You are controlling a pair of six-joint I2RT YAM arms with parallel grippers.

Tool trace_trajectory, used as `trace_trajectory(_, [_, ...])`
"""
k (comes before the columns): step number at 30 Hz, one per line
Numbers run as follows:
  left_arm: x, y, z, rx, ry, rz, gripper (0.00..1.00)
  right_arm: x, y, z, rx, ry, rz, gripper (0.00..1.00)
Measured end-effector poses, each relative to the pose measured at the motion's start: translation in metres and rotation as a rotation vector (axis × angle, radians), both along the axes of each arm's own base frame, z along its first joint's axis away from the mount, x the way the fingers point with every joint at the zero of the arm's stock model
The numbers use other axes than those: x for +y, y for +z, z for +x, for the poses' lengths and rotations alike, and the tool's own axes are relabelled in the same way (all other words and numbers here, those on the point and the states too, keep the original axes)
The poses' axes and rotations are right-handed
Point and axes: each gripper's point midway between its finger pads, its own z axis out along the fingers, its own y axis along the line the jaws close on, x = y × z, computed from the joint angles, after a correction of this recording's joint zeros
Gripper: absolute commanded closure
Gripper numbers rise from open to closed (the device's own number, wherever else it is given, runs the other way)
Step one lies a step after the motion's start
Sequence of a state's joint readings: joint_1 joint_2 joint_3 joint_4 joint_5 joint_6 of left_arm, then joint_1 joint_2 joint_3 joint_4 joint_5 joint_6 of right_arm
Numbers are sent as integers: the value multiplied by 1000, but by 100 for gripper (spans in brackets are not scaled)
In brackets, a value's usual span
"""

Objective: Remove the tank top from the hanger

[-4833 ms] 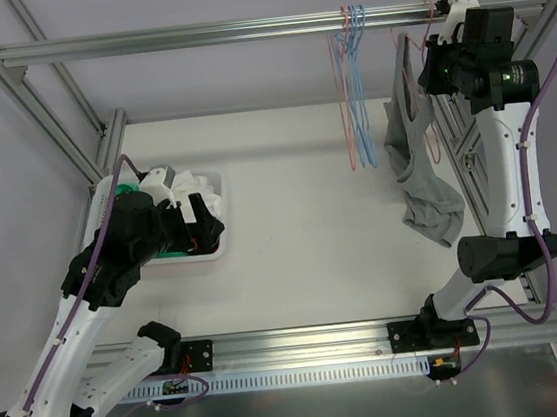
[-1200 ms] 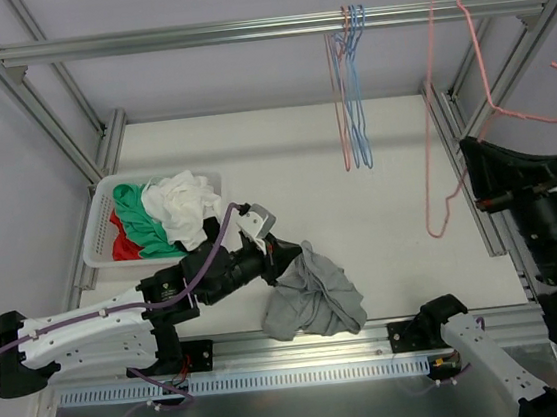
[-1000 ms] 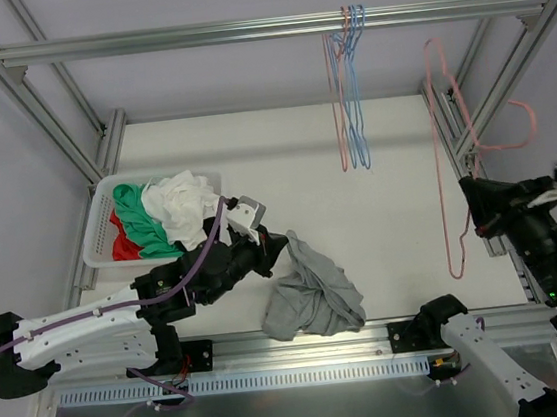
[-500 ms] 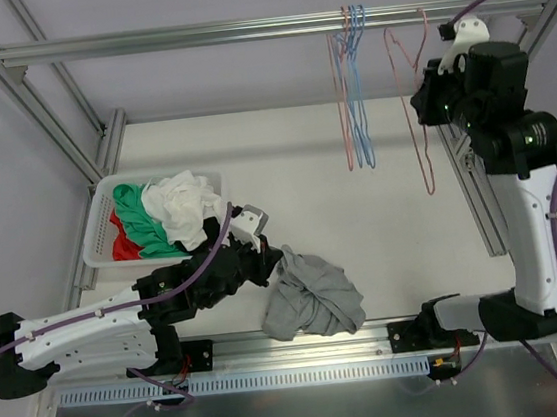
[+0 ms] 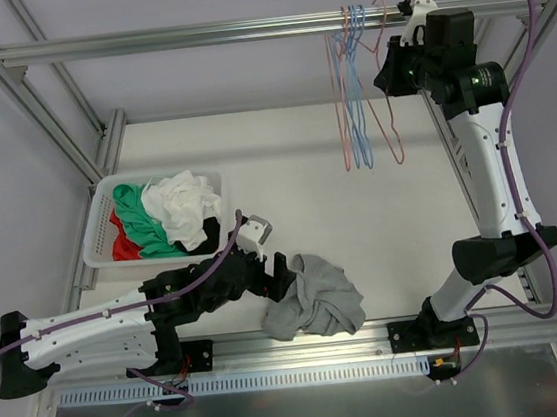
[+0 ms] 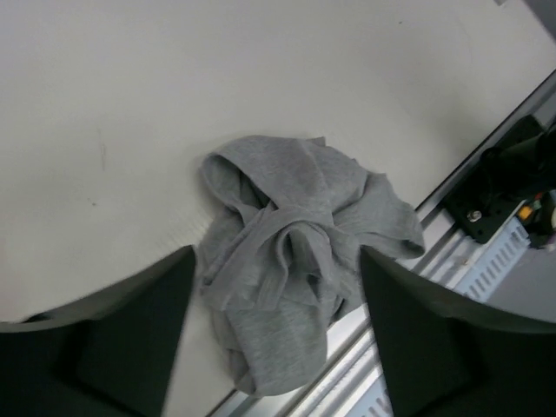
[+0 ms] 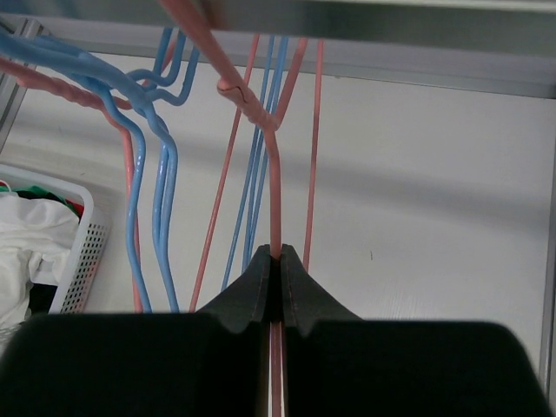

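Note:
The grey tank top point(image 5: 314, 303) lies crumpled on the table near the front edge, off the hanger. My left gripper point(image 5: 282, 271) hovers just left of it, open and holding nothing. In the left wrist view the tank top point(image 6: 295, 248) sits between and beyond the spread fingers point(image 6: 139, 330). The bare pink hanger point(image 5: 392, 133) hangs up by the top rail, with my right gripper point(image 5: 389, 65) shut on its wire. The right wrist view shows the jaws of the right gripper point(image 7: 276, 254) pressed together on the pink hanger point(image 7: 274, 174).
Several blue and pink hangers point(image 5: 350, 90) hang from the top rail point(image 5: 189, 38), just left of the held one. A white basket point(image 5: 95, 229) with green, white and red clothes stands at the left. The front frame rail point(image 6: 486, 252) runs close in front of the tank top.
My left gripper has opened and let go of the tank top, which settled on the table. The right arm has carried the pink hanger left, up beside the other hangers.

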State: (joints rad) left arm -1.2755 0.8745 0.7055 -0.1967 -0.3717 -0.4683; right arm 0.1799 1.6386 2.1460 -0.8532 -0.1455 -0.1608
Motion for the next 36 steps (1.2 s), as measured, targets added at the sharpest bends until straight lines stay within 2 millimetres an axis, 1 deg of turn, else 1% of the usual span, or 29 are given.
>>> trace_trajectory(1, [2, -2, 0, 4, 4, 9, 1, 1, -4, 0, 12, 1, 2, 100])
trace_trajectory(7, [14, -8, 3, 11, 49, 46, 1, 3, -10, -1, 32, 3, 21, 100])
trace_trajectory(11, [20, -3, 8, -3, 82, 69, 1, 4, -18, -1, 40, 0, 31, 100])
trace_trajectory(14, [11, 6, 8, 1, 68, 76, 1, 5, -18, -1, 26, 0, 42, 100])
trace_trajectory(17, [-10, 9, 6, 28, 19, 93, 1, 6, -17, -4, 14, 5, 55, 100])
trace_trajectory(19, [-22, 0, 2, 57, -16, 118, 1, 8, -15, -7, 8, 10, 62, 100])
trace_trajectory(21, [-30, -14, -2, 90, -45, 157, 1, 10, -13, -9, 6, 19, 68, 100])
trace_trajectory(22, [-32, -22, -4, 107, -57, 179, 1, 12, -13, -10, 6, 25, 71, 100])
trace_trajectory(25, [-34, -38, -9, 143, -79, 226, 1, 17, -12, -12, 7, 38, 82, 100])
trace_trajectory(29, [-36, -42, -14, 166, -105, 234, 1, 26, -11, -13, 6, 53, 89, 100])
trace_trajectory(30, [-38, -41, -15, 170, -112, 233, 1, 28, -10, -14, 4, 56, 90, 90])
trace_trajectory(31, [-40, -40, -17, 176, -122, 230, 1, 30, -10, -14, 3, 56, 90, 84])
trace_trajectory(32, [-43, -39, -18, 181, -131, 227, 1, 31, -10, -14, 3, 56, 90, 81])
trace_trajectory(34, [-46, -39, -20, 190, -144, 223, 1, 31, -15, -17, 24, 46, 87, 49])
trace_trajectory(35, [-47, -39, -21, 193, -149, 224, 1, 31, -19, -18, 35, 38, 82, 36])
trace_trajectory(36, [-47, -40, -22, 198, -154, 227, 1, 28, -24, -20, 46, 27, 69, 18])
